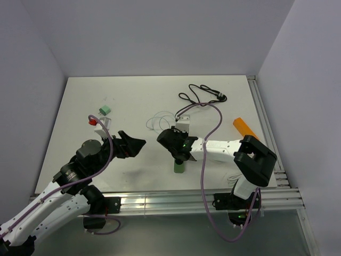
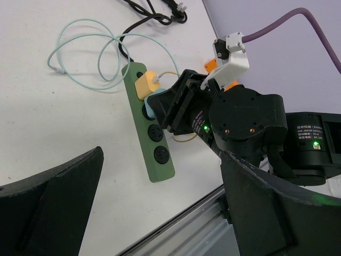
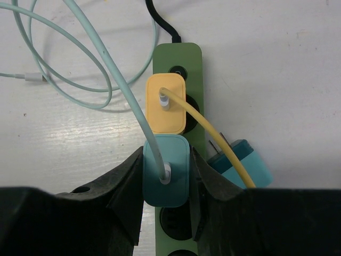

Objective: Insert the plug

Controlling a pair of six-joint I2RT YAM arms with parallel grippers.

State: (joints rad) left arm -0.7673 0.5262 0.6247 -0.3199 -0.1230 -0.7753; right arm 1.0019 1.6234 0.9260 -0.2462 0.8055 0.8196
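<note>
Teal plug (image 3: 165,178) is pinched between the two fingers of the right hand (image 3: 165,172). It sits directly over a socket of the green power strip (image 3: 194,69), just beside the yellow plug (image 3: 166,104) in the next socket. The strip's long axis runs away from the arm bases, and its near end lies close to the table (image 1: 80,106) edge. The next move is probably a straight push down. The left hand (image 1: 133,144) hovers spread, well apart to the left.

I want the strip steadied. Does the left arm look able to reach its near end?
Probably yes: the near end of the power strip lies bare before the open left gripper; the right gripper clamps the teal plug beyond.
</note>
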